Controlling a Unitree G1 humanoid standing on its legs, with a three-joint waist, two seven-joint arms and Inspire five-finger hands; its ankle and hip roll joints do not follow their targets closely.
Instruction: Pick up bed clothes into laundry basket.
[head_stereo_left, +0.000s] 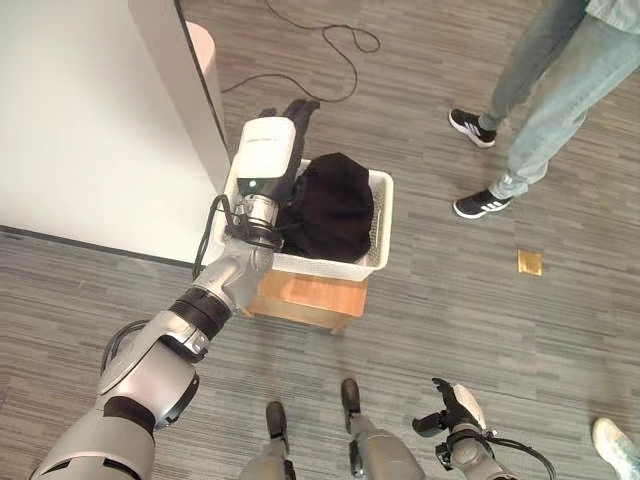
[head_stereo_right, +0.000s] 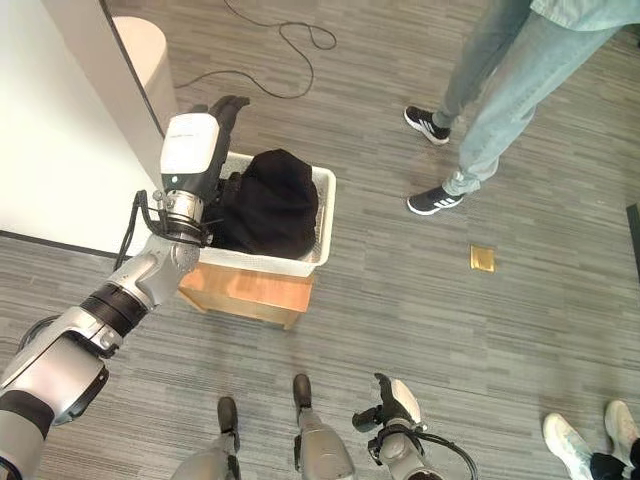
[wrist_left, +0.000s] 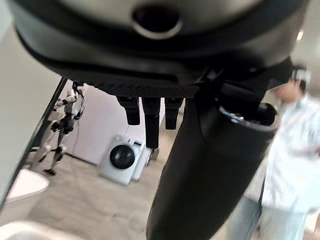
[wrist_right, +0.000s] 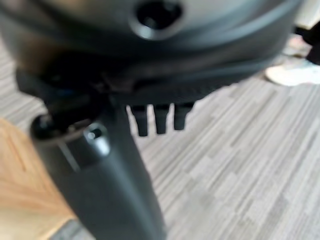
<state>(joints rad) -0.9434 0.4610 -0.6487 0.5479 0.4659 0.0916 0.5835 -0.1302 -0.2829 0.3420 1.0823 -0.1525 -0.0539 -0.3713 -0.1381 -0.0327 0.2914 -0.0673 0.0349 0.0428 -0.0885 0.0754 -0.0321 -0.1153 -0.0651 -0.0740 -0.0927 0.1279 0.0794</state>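
A heap of black clothes lies in the white laundry basket, which rests on a low wooden stand. My left hand is raised over the basket's left rim, just beside the heap. Its fingers are straight and hold nothing. Low down near my legs, my right hand hangs over the floor, well away from the basket. Its fingers are straight and empty too.
A white wall panel stands close to the left of the basket. A person in jeans and black sneakers stands to the right of it. A small yellow tag lies on the grey floor, and another shoe shows at the lower right.
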